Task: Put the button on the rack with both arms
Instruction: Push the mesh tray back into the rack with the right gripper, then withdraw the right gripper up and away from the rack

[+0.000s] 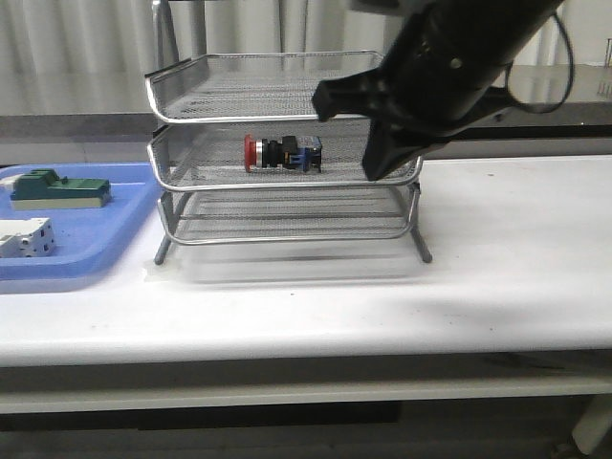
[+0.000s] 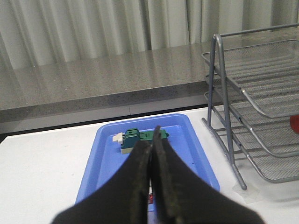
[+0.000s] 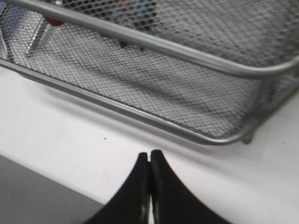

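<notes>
White tabletop (image 1: 497, 258) is occupied by the rack (image 1: 287, 158), where the button (image 1: 282, 153) is seen lying on its side in the middle tier. Right gripper (image 3: 149, 158) and left gripper (image 2: 153, 144) are pressed closed, apparently empty, clear of it.

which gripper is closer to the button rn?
Right. The right gripper hangs by the rack's middle tier where the button lies; the left gripper is over the blue tray.

Front view faces the rack (image 1: 287, 153); both wrist views share it.
</notes>
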Controlling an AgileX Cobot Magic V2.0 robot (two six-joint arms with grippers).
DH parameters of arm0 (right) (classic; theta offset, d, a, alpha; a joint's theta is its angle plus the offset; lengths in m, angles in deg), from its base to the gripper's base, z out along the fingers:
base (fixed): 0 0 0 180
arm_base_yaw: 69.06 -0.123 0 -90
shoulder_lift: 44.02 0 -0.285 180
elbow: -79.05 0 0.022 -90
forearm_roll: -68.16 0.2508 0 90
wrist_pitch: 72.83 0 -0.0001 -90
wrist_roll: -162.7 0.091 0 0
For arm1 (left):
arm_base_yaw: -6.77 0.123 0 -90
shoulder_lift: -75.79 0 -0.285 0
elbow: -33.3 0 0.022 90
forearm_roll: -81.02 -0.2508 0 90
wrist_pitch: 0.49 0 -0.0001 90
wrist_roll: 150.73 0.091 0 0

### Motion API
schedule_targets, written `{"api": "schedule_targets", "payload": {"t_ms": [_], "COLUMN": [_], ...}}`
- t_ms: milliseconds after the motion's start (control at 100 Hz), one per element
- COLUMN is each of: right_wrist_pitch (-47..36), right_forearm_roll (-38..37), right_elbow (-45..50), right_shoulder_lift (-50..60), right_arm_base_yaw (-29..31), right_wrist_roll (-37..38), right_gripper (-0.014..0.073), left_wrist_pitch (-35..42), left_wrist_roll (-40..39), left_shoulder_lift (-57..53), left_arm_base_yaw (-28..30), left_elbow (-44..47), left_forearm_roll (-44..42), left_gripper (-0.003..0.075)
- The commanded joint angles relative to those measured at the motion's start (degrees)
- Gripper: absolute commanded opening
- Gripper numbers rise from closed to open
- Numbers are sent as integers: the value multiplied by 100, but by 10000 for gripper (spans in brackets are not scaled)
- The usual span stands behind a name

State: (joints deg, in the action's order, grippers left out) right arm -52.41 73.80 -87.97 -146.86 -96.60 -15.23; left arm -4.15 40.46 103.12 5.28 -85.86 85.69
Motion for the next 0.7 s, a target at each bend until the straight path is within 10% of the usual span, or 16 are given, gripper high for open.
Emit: {"api": "schedule_targets", "payload": {"t_ms": [0,690], "right_wrist_pitch": [-250,-804], "right_forearm_roll": [-126,-317], "right_elbow": [122,2712], "right_shoulder_lift": [683,4846], "right_arm_base_yaw": [259,1868], "right_wrist_roll": [-68,-68], "right_gripper": [-64,-64], "left_wrist_pitch": [484,484], "left_wrist_roll": [-54,-54], "left_shoulder_lift": [38,38], "left_arm_base_yaw": [12,12], "left_elbow": [-150,-150], "left_forearm_roll": [52,52], "left_gripper": [4,4]}}
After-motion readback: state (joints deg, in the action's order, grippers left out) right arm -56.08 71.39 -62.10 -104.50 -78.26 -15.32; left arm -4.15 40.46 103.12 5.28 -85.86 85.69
